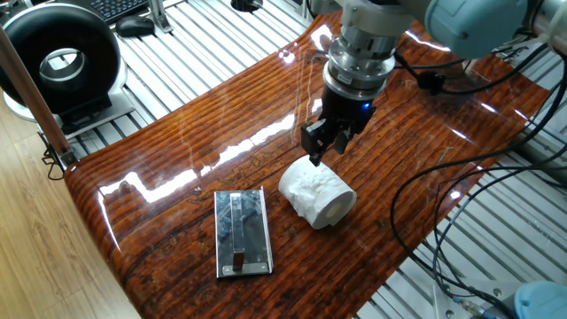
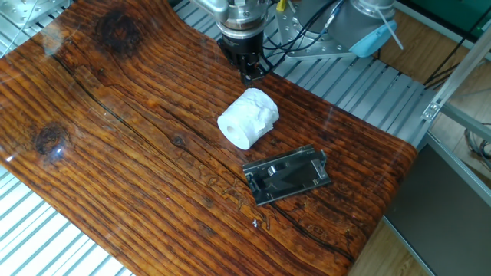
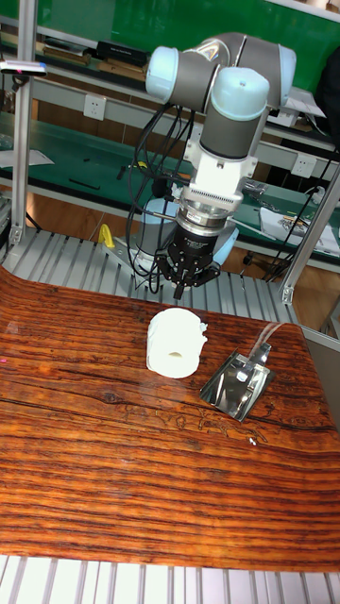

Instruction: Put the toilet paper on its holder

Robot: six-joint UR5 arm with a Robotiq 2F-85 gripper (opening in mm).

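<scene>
The toilet paper [image 1: 317,198] lies on its side on the wooden table [image 1: 177,159], its core hole facing the table's edge. The chrome holder [image 1: 242,232] lies flat just beside it, apart from the roll. The gripper [image 1: 321,144] hangs above the table just behind the roll, pointing down. Its two fingers look close together and hold nothing. A black ring-shaped device [image 1: 60,62] stands well apart, off the table.
</scene>
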